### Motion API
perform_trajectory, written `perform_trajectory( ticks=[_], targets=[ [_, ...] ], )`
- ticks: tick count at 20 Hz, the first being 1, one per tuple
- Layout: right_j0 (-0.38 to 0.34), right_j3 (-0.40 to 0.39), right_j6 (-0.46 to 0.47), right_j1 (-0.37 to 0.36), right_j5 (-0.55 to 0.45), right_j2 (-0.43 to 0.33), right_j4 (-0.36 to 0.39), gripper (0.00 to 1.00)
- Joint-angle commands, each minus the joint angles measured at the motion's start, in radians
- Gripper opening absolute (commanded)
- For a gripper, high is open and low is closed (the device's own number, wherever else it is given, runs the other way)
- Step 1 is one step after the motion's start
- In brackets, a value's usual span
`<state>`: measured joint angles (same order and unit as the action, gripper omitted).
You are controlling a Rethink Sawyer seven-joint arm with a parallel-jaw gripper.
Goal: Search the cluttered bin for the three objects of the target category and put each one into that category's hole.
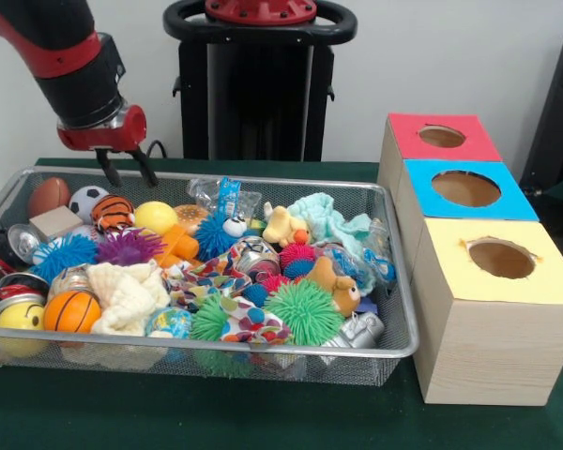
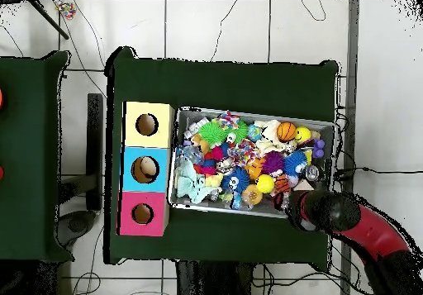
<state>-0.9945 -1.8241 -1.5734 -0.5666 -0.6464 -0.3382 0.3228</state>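
- At far left of the front view, the gripper (image 1: 127, 169) hangs over the back rim of the cluttered bin (image 1: 263, 349); its two dark fingers are spread and carry nothing.
- Just below and a little forward of it lies the striped tiger (image 1: 113, 213), beside a yellow ball (image 1: 156, 217) and a soccer ball (image 1: 87, 201). Nearest target, by my reading.
- Mid-bin: yellow duck (image 1: 281, 226) near the back wall, against a pale green cloth (image 1: 327, 217).
- Right of centre, toward the front: brown teddy bear (image 1: 334, 284), partly tucked behind a green spiky ball (image 1: 304, 311).
- All three toys sit in the bin, so no drop appears done yet; the search-and-pick step is in hand.
- Far right: red-topped box with its hole (image 1: 441, 137), farthest back of the three boxes, well apart from the gripper.
- Next move likely takes the gripper right, away from the tiger, without descending onto it.
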Motion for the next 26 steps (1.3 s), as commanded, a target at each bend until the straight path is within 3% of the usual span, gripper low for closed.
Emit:
perform_trajectory(
  ticks=[1, 5, 9, 17, 26],
  targets=[
    [0.151, 0.081, -0.089, -0.028, 0.088, 0.025, 0.093, 1.00],
    [0.217, 0.071, -0.169, -0.011, 0.137, 0.049, 0.067, 1.00],
    [0.238, 0.076, -0.158, 0.030, 0.168, 0.047, 0.039, 1.00],
    [0.179, 0.057, -0.051, 0.028, 0.105, -0.019, -0.016, 1.00],
    [0.134, 0.037, 0.002, -0.015, 0.059, -0.034, -0.002, 1.00]
  ],
)
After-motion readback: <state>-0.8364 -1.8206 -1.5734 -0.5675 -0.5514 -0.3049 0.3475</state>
